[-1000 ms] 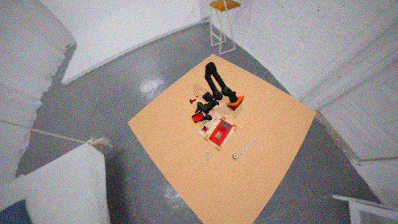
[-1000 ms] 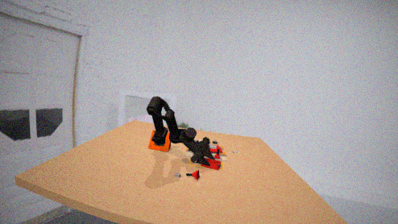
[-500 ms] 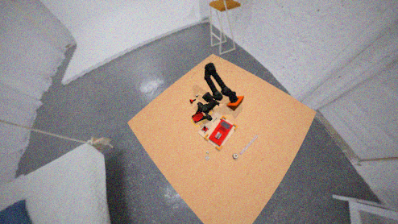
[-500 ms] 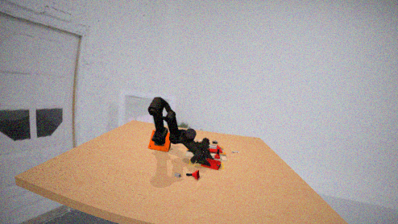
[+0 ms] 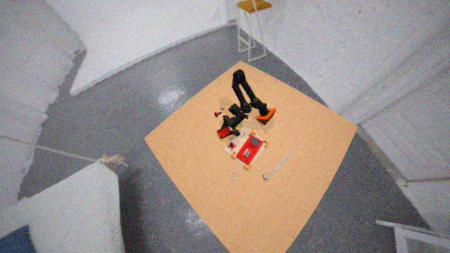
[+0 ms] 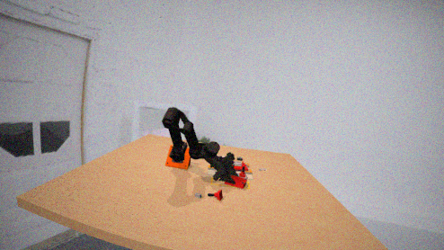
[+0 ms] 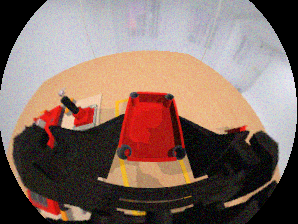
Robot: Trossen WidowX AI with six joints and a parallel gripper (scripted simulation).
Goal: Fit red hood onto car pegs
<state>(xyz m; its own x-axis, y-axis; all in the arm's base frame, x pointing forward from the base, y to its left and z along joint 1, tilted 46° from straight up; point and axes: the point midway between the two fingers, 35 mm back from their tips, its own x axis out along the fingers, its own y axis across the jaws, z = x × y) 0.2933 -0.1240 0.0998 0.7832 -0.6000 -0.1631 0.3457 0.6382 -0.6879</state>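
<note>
The red hood (image 5: pixel 223 132) (image 6: pixel 238 182) (image 7: pixel 150 125) is between the gripper's fingers; its four dark corner bosses show in the wrist view. My gripper (image 5: pixel 227 130) (image 6: pixel 232 179) (image 7: pixel 151 118) is shut on the hood, with one black finger against each long side. The hood is low, at or just above the table; the exact gap cannot be told. The red chassis (image 5: pixel 242 157) lies in the pale jig with orange corners, beside the gripper in the top view. Grey parts show on its deck. The pegs are too small to make out.
Yellow lines (image 7: pixel 125 172) mark the table around the hood. A small red part (image 5: pixel 231 146) (image 7: pixel 84 116) stands on a pale plate between hood and chassis. A red cone-shaped piece (image 5: pixel 218 114) (image 6: pixel 218 195) lies on the other side. A pale strip (image 5: pixel 281 163) lies past the jig.
</note>
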